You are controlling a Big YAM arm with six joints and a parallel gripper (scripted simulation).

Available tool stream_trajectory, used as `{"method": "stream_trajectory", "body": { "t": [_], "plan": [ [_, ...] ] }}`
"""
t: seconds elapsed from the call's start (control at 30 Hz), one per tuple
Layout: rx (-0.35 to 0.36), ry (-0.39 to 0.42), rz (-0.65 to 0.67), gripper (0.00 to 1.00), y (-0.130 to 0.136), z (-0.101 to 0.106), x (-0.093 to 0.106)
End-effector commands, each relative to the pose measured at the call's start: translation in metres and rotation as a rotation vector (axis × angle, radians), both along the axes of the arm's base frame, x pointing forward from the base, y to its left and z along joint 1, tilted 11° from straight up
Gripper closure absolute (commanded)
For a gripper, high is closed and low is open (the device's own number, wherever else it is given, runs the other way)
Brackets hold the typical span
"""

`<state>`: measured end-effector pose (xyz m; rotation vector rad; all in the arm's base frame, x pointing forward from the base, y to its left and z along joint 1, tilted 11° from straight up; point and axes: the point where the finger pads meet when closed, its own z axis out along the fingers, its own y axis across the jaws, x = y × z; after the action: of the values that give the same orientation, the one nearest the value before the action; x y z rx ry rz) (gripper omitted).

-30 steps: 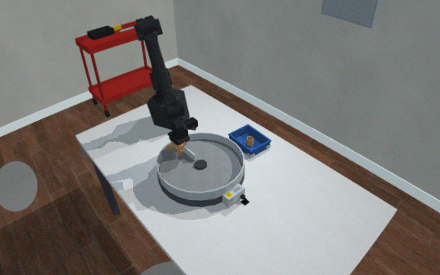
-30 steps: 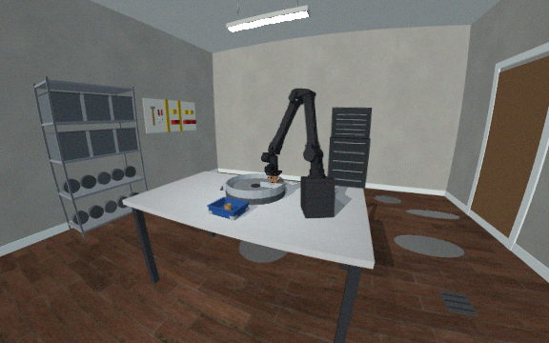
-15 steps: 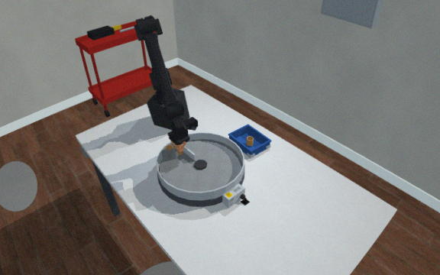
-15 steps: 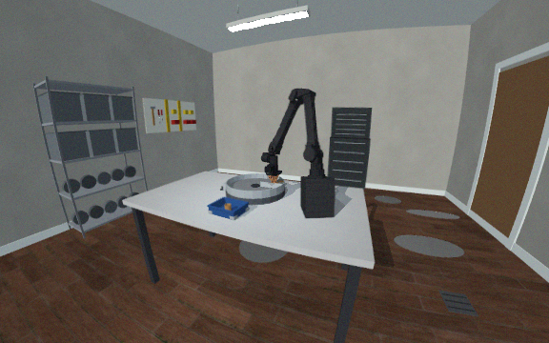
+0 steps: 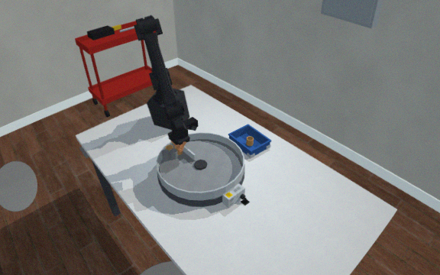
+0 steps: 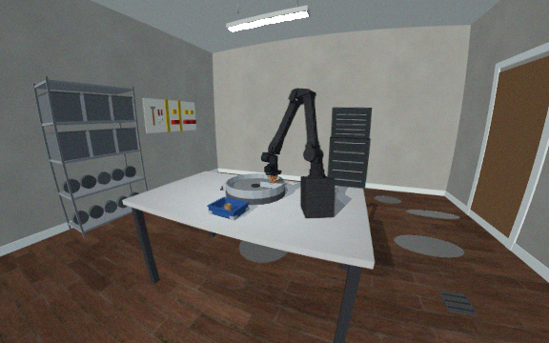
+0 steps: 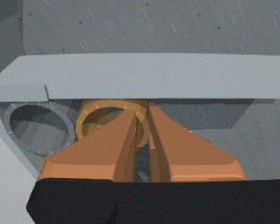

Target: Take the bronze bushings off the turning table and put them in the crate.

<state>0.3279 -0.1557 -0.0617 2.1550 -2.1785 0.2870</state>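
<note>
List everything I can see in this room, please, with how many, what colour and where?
Turning table: one, grey, mid-table.
Bronze bushing: one on the turning table's rim side, pinched by its wall; another upright in the crate.
Steel bushing: one, grey, beside the pinched one.
Crate: one, blue, beside the turning table.
Table: one, white.
Cart: one, red, by the wall.
Shelf rack: one, grey, at the wall.
Drawer cabinet: one, dark, behind the table.
Door: one, brown.
Arm: one, black.
Claw: one, orange fingers, shut on the bronze bushing.
</note>
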Motion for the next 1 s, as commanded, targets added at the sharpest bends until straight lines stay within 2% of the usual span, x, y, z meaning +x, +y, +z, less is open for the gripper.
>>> {"method": "stream_trajectory", "body": {
  "t": [0.0, 0.87, 0.97],
  "plan": [
    [0.002, 0.020, 0.003, 1.00, 0.0001, -0.0009, -0.0072],
    [0.002, 0.020, 0.003, 1.00, 0.0001, -0.0009, -0.0072],
    [-0.003, 0.008, 0.003, 1.00, -0.0003, 0.0044, -0.0046]
  ]
}}
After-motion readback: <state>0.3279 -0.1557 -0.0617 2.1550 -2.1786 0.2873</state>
